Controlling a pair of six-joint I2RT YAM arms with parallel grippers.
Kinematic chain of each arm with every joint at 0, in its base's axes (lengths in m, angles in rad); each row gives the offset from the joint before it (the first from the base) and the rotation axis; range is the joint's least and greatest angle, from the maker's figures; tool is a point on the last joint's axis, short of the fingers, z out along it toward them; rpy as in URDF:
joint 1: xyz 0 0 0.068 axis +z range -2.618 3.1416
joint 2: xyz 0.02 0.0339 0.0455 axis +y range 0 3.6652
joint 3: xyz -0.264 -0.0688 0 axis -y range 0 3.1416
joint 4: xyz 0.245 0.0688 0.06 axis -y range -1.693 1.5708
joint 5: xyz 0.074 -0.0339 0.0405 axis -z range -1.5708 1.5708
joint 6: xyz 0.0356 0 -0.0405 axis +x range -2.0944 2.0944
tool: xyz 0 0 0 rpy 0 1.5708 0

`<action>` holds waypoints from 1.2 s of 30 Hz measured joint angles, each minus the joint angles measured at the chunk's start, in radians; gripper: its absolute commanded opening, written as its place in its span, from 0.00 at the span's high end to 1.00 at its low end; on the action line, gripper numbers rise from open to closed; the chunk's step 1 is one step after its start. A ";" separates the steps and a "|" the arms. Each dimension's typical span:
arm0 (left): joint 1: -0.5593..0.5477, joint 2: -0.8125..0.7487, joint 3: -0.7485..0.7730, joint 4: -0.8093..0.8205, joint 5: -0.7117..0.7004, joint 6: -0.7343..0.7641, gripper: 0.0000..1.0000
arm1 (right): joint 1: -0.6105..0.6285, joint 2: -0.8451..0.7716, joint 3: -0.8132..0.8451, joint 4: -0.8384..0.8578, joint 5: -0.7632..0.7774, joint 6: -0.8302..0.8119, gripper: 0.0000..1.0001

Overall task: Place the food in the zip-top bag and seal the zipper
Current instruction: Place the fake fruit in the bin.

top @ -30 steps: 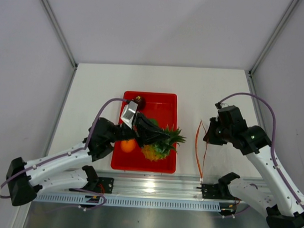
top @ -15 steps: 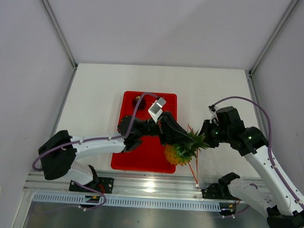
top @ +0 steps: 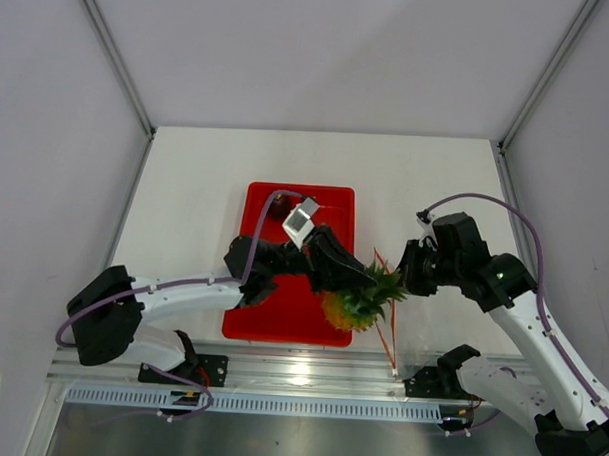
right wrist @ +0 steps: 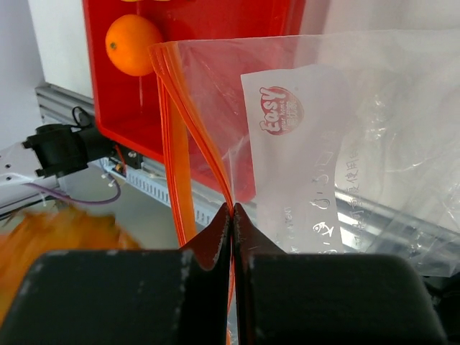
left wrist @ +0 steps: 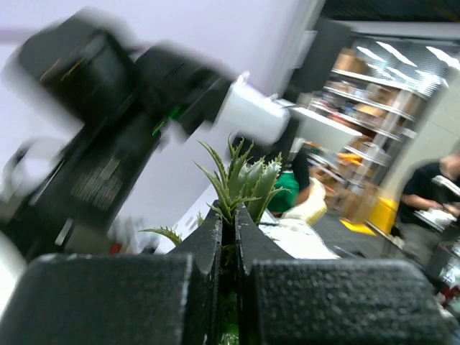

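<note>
While the pineapple (top: 354, 308) hangs: over the tray's (top: 281, 327) right edge, its crown toward the bag (right wrist: 345, 144)
Left jaws: clamped on the green crown
Right jaws: pinched together on the bag's mouth at the zipper (right wrist: 176, 180), whose strips gape apart
Orange (right wrist: 131, 44): lying in the tray

We see a white table (top: 206, 175) with a red tray (top: 337, 211) lying flat on it, about midway across. Just in front of the tray, a metal rail (top: 300, 368) runs along the table's near edge. Right of the tray, the zip-top bag (right wrist: 345, 158) hangs toward the surface; we cannot tell whether it touches.
</note>
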 measured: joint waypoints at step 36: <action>0.108 -0.355 -0.300 -1.294 -1.312 -0.426 0.16 | 0.004 0.004 0.000 -0.076 0.216 -0.066 1.00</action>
